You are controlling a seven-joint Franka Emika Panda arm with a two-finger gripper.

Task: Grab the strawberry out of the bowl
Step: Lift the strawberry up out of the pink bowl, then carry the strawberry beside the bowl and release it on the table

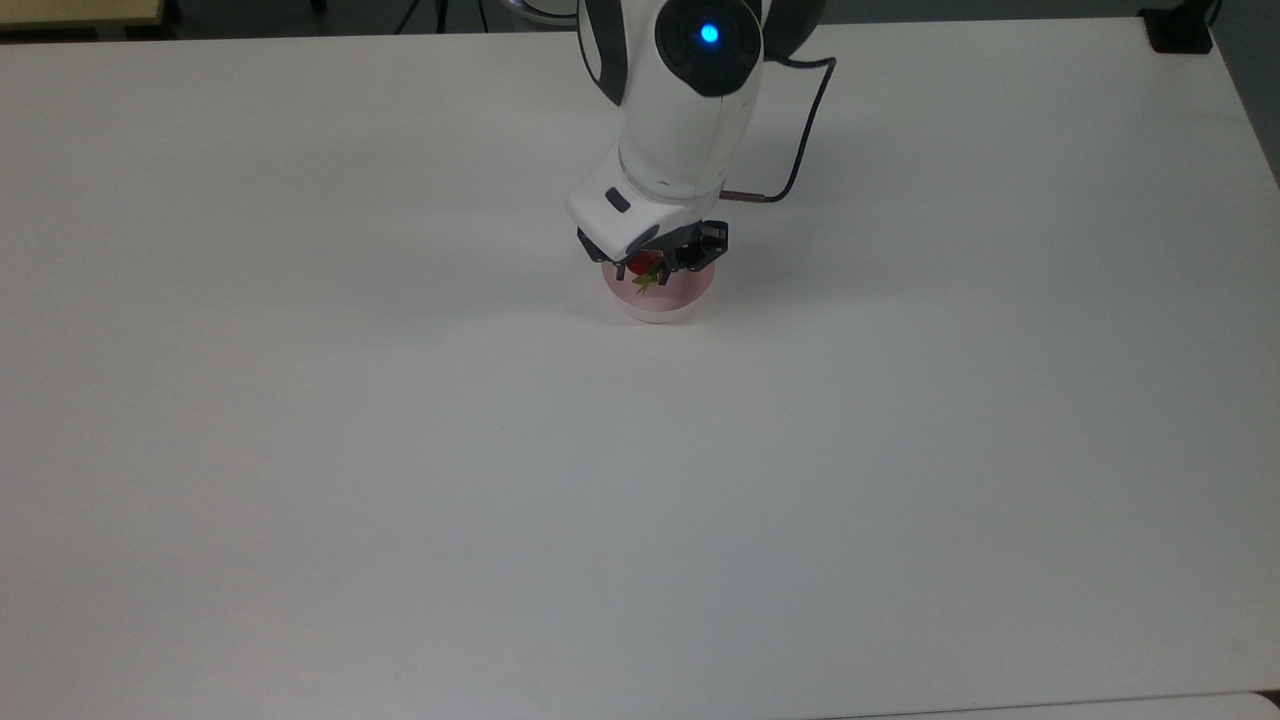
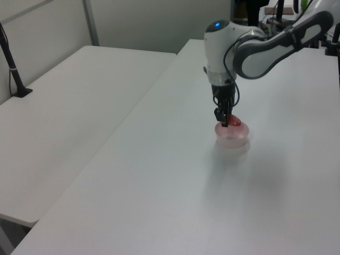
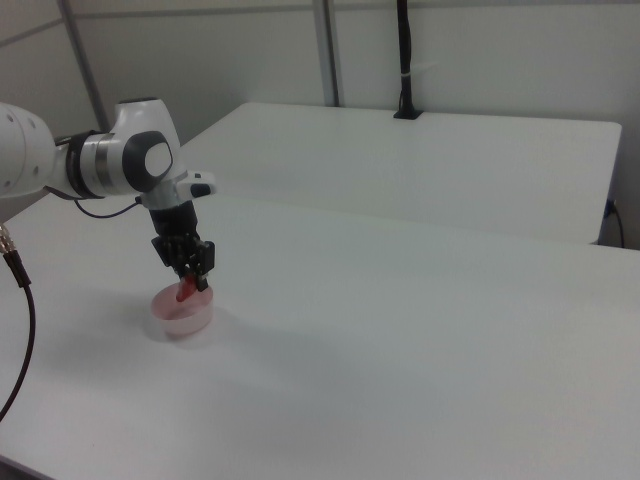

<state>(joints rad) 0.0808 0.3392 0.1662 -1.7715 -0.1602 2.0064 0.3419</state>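
Hand (image 1: 650, 268) gripping the strawberry (image 1: 645, 269) between its fingers, hanging just above the pink bowl (image 1: 662, 298), bowl sitting on the white desk (image 1: 400, 450)

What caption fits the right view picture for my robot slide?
Robot gripper lifts a red strawberry just above the pink bowl on a white table.

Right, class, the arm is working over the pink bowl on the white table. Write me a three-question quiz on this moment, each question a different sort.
1. True or false: the strawberry lies on the table beside the bowl.
2. What is the gripper holding?
3. Pick one. The strawberry is: A) flat on the bowl's floor, B) lifted above the bowl's rim, C) on the neighbouring table.

Key: 1 false; 2 the strawberry, jaws shut on it; 3 B.
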